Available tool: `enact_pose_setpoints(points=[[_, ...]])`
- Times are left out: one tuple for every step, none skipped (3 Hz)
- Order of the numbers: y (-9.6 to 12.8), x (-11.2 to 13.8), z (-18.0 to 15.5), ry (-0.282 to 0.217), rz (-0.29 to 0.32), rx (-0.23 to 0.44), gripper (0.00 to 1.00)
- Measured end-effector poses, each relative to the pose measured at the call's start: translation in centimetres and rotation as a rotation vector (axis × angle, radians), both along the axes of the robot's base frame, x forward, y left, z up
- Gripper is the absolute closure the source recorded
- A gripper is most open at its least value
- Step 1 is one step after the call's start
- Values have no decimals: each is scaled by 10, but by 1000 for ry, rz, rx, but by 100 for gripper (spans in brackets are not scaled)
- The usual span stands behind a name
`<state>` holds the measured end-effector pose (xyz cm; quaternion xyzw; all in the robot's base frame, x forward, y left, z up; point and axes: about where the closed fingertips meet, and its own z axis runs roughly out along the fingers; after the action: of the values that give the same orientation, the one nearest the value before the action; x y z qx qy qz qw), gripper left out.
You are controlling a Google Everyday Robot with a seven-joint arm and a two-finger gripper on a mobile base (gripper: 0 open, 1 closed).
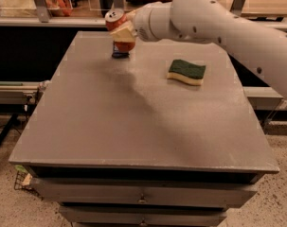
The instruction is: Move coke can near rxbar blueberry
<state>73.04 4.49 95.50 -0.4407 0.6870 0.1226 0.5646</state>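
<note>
**Tool Clamped on Coke Can at the Far Left of the Desk**

1. Nearest the camera, the front of the desk (133, 126) shows stacked drawer fronts (143, 195) below a flat grey top. Speckled floor (271, 202) is visible on both sides of the base.

2. The near and middle parts of the desk top carry only the arm's shadow, which runs diagonally towards the far left.

3. Farther back and right of centre, a sponge (186, 72) lies flat, green face up, with its yellow layer showing along the near edge. It is well apart from the task items.

4. At the far left of the desk top lies the rxbar blueberry (120, 55), a small dark flat item. Only its near edge is visible.

5. Directly above the bar is the coke can (114, 19), tilted with its silver top leaning left. Its red lower end sits just over the bar. Contact between them cannot be determined.

6. The tool (123, 33) is clamped around the middle of the can, with a pale finger across the can's side. The white arm (204, 18) enters from the right edge and reaches left across the far side of the desk.
</note>
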Motion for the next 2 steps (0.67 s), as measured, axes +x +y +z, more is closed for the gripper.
enact_pose_setpoints(points=[[-42,20,14,-23,-94,26,100],[-67,36,-1,3,-151,99,100]])
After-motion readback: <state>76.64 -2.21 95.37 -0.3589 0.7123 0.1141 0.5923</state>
